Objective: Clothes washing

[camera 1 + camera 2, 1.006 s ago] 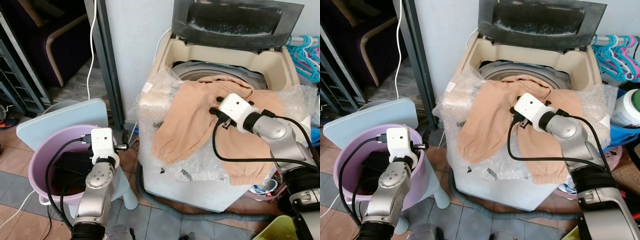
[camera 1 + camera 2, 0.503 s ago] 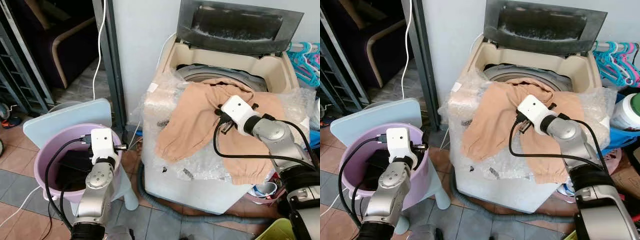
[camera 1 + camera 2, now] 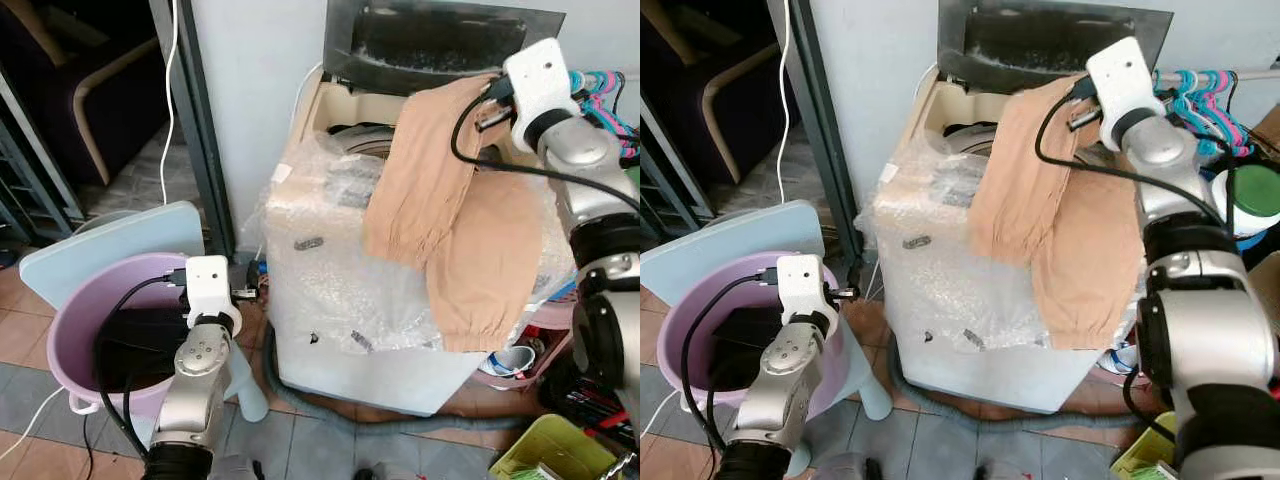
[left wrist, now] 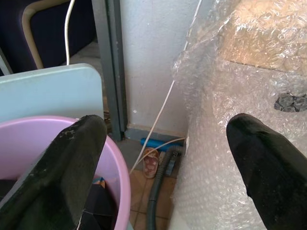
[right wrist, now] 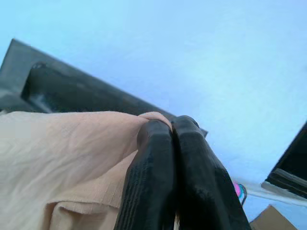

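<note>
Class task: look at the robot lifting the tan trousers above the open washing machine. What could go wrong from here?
1. The right gripper pinches just a fold of the tan trousers; the cloth might slip free.
2. The trouser legs hang down the washing machine front, outside the tub, so they may stay draped over the rim when lowered.
3. The loose bubble wrap on the machine could snag the cloth.

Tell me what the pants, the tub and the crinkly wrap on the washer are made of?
Pants: soft tan cloth, matte, hanging in folds. Tub: probably plastic, smooth pink wall. Wrap: clear bubble wrap, shiny and bumpy.
</note>
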